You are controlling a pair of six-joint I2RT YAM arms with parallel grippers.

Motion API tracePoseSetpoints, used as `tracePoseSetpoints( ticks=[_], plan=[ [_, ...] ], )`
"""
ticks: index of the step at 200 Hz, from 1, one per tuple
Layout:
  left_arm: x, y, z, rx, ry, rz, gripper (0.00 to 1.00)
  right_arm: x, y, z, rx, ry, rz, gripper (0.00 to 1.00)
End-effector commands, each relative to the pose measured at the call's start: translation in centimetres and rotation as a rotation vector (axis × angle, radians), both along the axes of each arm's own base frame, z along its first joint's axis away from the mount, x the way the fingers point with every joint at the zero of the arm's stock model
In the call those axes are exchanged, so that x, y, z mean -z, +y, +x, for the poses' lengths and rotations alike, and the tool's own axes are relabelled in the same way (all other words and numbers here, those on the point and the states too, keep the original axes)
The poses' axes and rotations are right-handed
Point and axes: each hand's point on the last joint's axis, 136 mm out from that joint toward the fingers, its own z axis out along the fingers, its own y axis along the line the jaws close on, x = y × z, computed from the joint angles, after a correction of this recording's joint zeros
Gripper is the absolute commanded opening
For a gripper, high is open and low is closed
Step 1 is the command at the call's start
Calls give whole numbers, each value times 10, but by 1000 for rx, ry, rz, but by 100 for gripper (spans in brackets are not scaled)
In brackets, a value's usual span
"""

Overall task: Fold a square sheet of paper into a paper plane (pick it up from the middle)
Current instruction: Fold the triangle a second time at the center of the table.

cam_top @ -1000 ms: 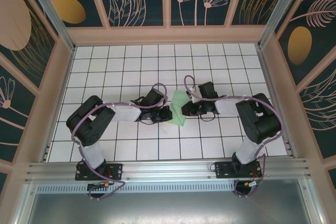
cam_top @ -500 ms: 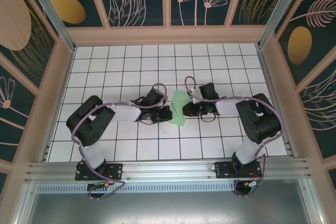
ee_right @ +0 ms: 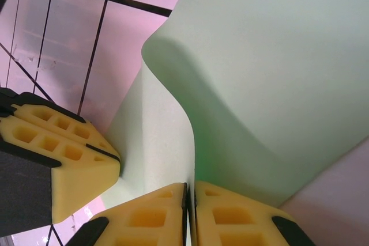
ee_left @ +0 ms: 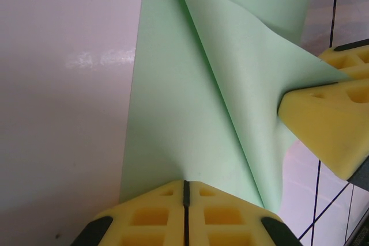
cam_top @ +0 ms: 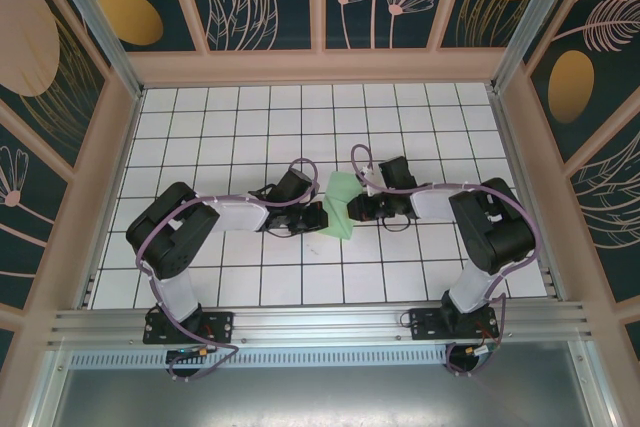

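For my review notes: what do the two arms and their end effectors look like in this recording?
The left arm and right arm share one build: bulky black joint housings, pale grey-white links, and thin lilac cables looping alongside. The left end effector and right end effector each carry two wedge-shaped yellow fingers with rectangular recesses and black edging.

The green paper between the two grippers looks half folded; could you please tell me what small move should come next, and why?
Probably the right gripper should carry its pinched edge across toward the left gripper and down, to flatten the fold. Both grippers are shut on the green paper, which bulges in a soft curve beside the right gripper rather than lying creased.
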Motion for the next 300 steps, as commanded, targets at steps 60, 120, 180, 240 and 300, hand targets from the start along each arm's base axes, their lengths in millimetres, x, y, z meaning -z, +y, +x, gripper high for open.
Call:
tracePoseSetpoints(
  ticks=[60,120,180,240,300],
  plan=[
    [7,9,-1,-4,7,61,10,-9,1,9,-28,-37,-8,14],
    [9,9,-2,-2,9,67,10,-27,6,11,-44,-62,23,14],
    [8,8,0,-2,6,69,10,-16,7,12,-65,-39,1,14],
    [1,7,4,-8,-14,66,13,-10,5,12,-64,-27,-14,14],
    [-17,2,11,-19,-57,26,16,-3,7,12,-65,-1,-6,14]
  ],
)
